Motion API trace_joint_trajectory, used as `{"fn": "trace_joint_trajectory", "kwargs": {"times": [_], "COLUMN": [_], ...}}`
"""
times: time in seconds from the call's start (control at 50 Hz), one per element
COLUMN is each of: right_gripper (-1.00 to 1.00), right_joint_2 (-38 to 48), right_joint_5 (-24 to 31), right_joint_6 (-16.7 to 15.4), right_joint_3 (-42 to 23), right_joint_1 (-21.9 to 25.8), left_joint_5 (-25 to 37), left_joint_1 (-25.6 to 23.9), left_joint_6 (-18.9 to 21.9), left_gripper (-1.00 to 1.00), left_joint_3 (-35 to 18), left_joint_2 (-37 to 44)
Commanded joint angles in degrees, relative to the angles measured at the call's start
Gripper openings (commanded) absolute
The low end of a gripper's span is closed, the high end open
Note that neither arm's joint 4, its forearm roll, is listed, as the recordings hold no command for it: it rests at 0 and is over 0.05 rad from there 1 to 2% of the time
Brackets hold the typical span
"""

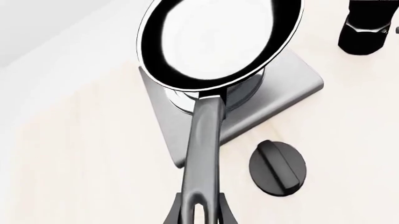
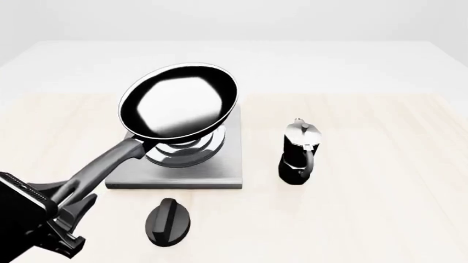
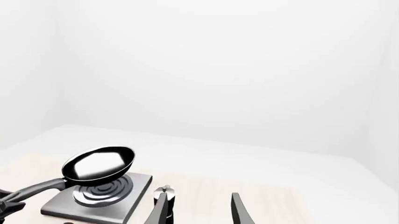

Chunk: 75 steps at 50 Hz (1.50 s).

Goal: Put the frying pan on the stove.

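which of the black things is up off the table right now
The frying pan, held by its handle in the left gripper above the stove; the moka pot and knob rest on the table.

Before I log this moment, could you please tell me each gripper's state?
Left gripper: shut on the pan handle, pan above the stove.
Right gripper: open, holding nothing.

Your left gripper (image 1: pixel 201 212) clamps the end of the frying pan (image 1: pixel 215 39) handle, the pan sitting over the stove (image 1: pixel 281 95) burner, with the black knob (image 1: pixel 277 167) just beside the slab.
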Motion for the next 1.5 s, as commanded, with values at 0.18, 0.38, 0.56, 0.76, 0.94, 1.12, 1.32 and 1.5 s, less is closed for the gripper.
{"fn": "trace_joint_trajectory", "kwargs": {"times": [0.18,0.38,0.56,0.76,0.94,1.12,1.32,1.5], "right_gripper": [1.00,1.00,1.00,1.00,1.00,1.00,1.00,1.00], "right_joint_2": [0.00,0.00,0.00,0.00,0.00,0.00,0.00,0.00], "right_joint_5": [0.00,0.00,0.00,0.00,0.00,0.00,0.00,0.00], "right_joint_6": [0.79,0.83,0.80,0.72,0.66,0.65,0.63,0.64], "right_joint_3": [1.25,1.17,1.14,1.10,1.06,1.03,0.99,1.01], "right_joint_1": [-0.79,-0.95,-0.91,-0.90,-0.90,-0.93,-0.92,-0.96], "left_joint_5": [-4.95,-8.61,-13.83,-15.55,-15.78,-17.84,-19.45,-24.06], "left_joint_1": [1.31,1.08,1.18,1.74,1.99,2.30,3.36,3.55], "left_joint_6": [-1.03,-1.35,-1.43,-1.38,-1.42,-1.50,-1.49,-1.72], "left_gripper": [-1.00,-1.00,-1.00,-1.00,-1.00,-1.00,-1.00,-1.00], "left_joint_3": [2.03,3.43,4.62,5.43,6.52,7.58,7.98,8.26], "left_joint_2": [-0.36,2.46,7.09,8.12,7.52,8.91,10.35,15.39]}}
